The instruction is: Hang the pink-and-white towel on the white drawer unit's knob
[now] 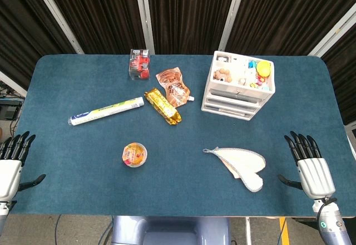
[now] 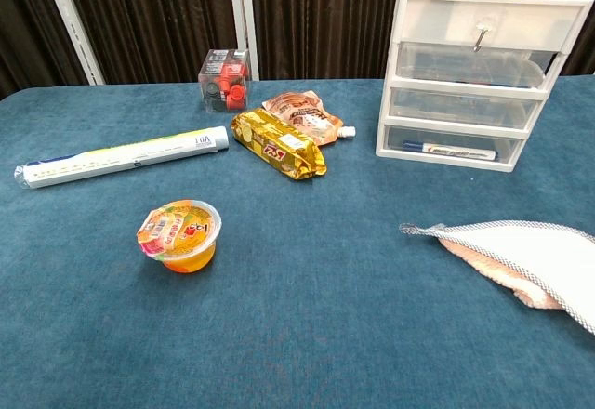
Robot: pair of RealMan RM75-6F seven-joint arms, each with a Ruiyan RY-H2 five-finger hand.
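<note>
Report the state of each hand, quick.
Left hand: open, holding nothing, at the table's near left edge.
Right hand: open, holding nothing, right of the towel.

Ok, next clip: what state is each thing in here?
towel: flat on the table, not hung
drawer unit: upright, drawers closed, knob bare
jelly cup: upright, sealed
long tube: lying on its side
gold packet: lying flat
left hand: holding nothing, fingers apart
right hand: holding nothing, fingers apart
</note>
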